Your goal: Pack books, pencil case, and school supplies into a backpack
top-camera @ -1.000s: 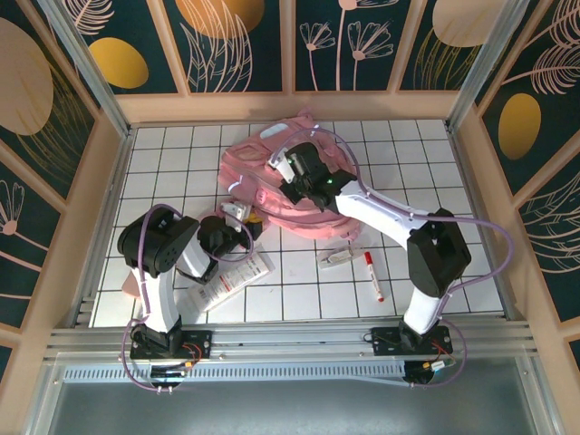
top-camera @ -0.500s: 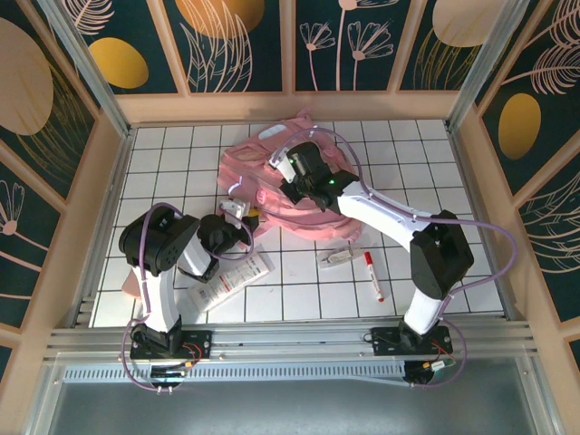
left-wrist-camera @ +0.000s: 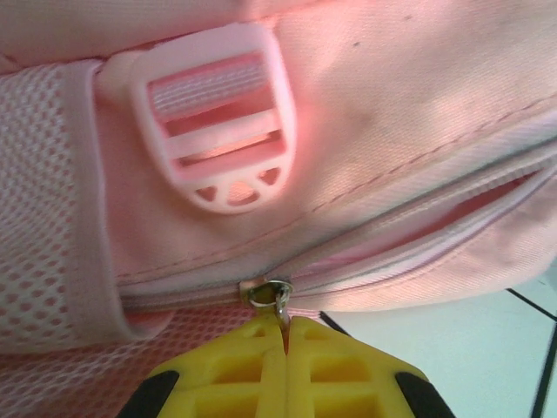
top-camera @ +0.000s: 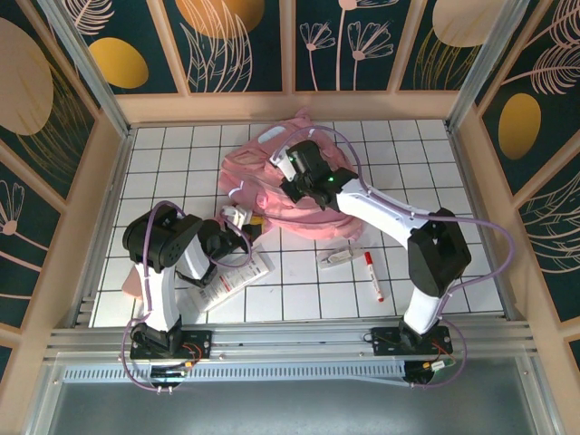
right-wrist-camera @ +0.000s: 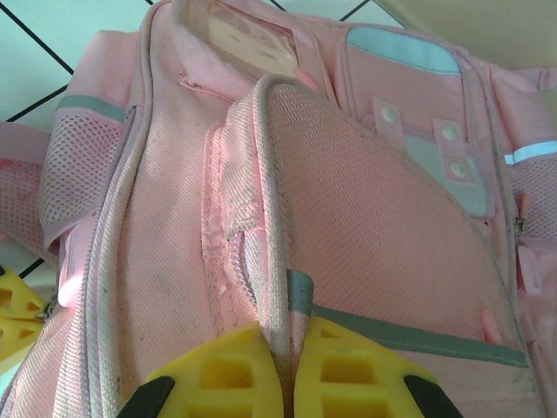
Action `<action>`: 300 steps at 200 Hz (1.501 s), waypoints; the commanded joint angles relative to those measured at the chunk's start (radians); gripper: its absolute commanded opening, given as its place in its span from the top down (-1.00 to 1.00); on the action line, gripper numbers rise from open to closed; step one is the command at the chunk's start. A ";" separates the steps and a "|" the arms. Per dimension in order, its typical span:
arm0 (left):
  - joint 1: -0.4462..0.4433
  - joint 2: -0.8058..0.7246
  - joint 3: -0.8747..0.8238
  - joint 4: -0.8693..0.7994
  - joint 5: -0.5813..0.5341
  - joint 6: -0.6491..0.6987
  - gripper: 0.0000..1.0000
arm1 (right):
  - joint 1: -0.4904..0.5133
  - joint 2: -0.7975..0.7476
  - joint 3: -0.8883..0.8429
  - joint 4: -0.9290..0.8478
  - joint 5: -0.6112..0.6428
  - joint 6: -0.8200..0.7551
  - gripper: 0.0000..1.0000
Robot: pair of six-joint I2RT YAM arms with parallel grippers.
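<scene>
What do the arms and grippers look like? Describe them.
The left arm and right arm have white links, black joint housings and lilac cables. The left gripper and right gripper have yellow fingers with moulded recesses and black side pieces.

The backpack [top-camera: 249, 172] lies at the far middle of the table [top-camera: 435, 163]; the marker [top-camera: 372, 276] lies nearer, to its right.

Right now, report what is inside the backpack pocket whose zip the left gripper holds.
Through the part-open zip only pink lining shows; the backpack's fabric hides the rest. The left gripper pinches the zipper pull.
</scene>
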 commanded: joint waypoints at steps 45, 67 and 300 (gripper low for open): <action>-0.073 -0.150 0.031 -0.213 0.184 0.128 1.00 | -0.007 0.047 0.072 0.134 -0.007 0.068 1.00; -0.101 -0.215 0.039 -0.272 0.222 0.145 1.00 | -0.004 0.063 0.073 0.161 -0.012 0.066 1.00; -0.428 -0.534 0.216 -0.921 0.128 0.593 0.23 | -0.036 0.195 0.006 0.270 -0.322 0.302 1.00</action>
